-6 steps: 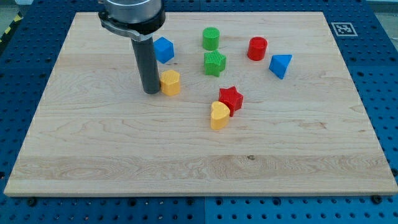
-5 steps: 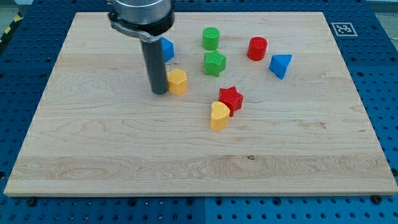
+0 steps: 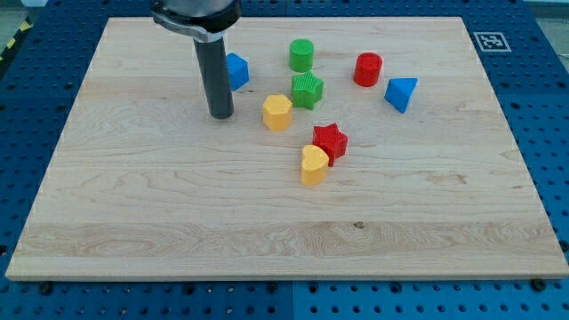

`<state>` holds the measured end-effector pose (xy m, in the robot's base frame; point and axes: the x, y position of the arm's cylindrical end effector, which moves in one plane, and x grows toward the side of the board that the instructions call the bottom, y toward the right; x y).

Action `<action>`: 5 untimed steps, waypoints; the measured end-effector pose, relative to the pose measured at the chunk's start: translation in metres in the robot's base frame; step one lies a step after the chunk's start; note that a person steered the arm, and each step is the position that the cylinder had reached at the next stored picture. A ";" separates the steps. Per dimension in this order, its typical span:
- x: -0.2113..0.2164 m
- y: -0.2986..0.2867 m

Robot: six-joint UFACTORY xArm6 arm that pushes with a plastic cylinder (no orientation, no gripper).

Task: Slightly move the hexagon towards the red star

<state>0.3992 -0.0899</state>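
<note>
Our fingerless rod's tip [image 3: 221, 116] stands clear at nine o'clock of the yellow hexagon block [image 3: 277, 113], whose way to the red star block [image 3: 331, 142] at four o'clock lies open, the green star block [image 3: 308, 91] just beside it at one o'clock.

Pale matt wooden board [image 3: 178, 213] with visible grain, ribbed plastic-looking green star [image 3: 307, 91], smooth dark rod [image 3: 216, 76]

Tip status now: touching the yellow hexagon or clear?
My tip: no gripper, holding nothing; it sits apart from the yellow hexagon, on that block's left in the view.
</note>
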 end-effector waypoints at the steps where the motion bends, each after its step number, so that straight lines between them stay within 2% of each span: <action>1: -0.003 0.016; 3: -0.003 0.053; 5: 0.007 0.031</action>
